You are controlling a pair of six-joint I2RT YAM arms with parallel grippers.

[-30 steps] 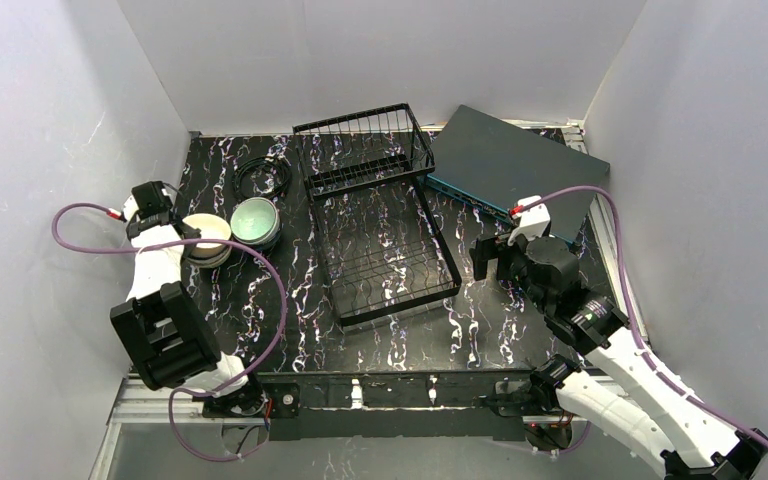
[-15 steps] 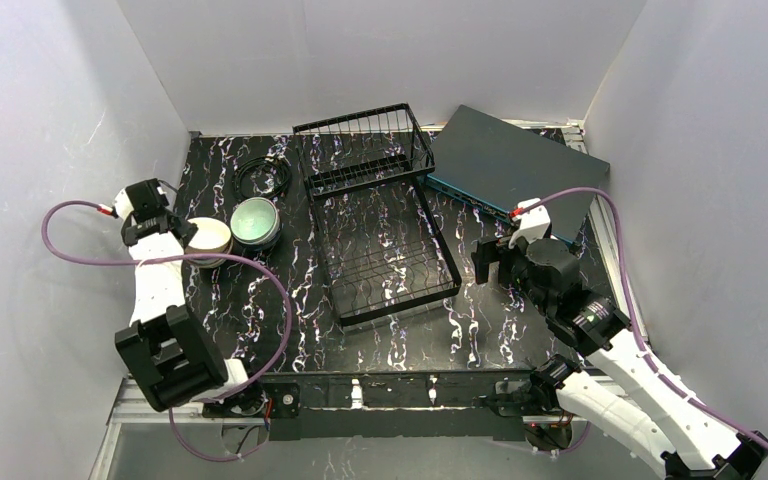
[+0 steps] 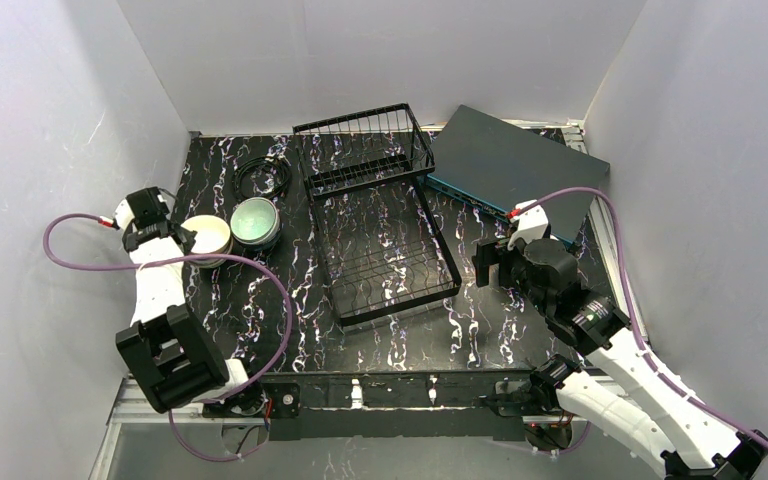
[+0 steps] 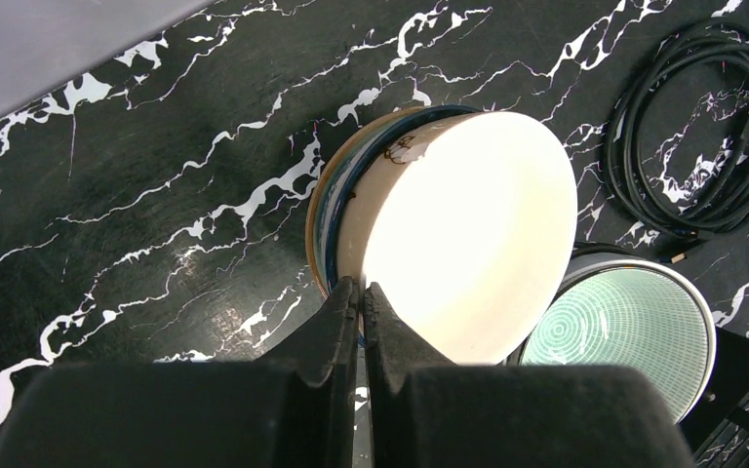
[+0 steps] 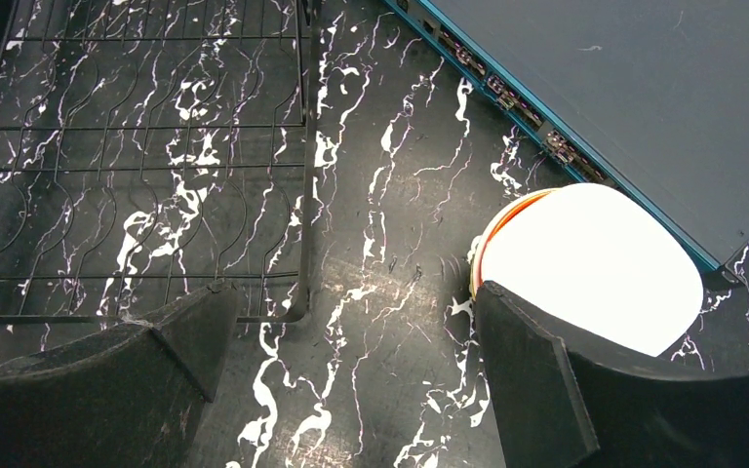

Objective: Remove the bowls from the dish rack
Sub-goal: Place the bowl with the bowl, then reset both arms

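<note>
The black wire dish rack (image 3: 380, 215) stands in the middle of the table with no bowls in it; its corner (image 5: 137, 146) shows in the right wrist view. A stack of bowls topped by a cream one (image 3: 207, 238) (image 4: 468, 229) sits left of the rack, with a pale green bowl (image 3: 255, 222) (image 4: 619, 336) beside it. My left gripper (image 3: 180, 238) (image 4: 361, 292) is shut and empty, its tips just at the cream bowl's outer wall. My right gripper (image 3: 490, 265) (image 5: 351, 322) hangs open over bare table. A white bowl with an orange rim under it (image 5: 585, 263) lies against its right finger (image 5: 546, 380).
A flat dark teal box (image 3: 515, 170) (image 5: 624, 88) lies at the back right, close behind the white bowl. A coiled black cable (image 3: 263, 175) (image 4: 702, 127) rests behind the green bowl. White walls close in the left, back and right sides.
My left gripper has stayed at the cream bowl and closed. The right arm has barely shifted.
</note>
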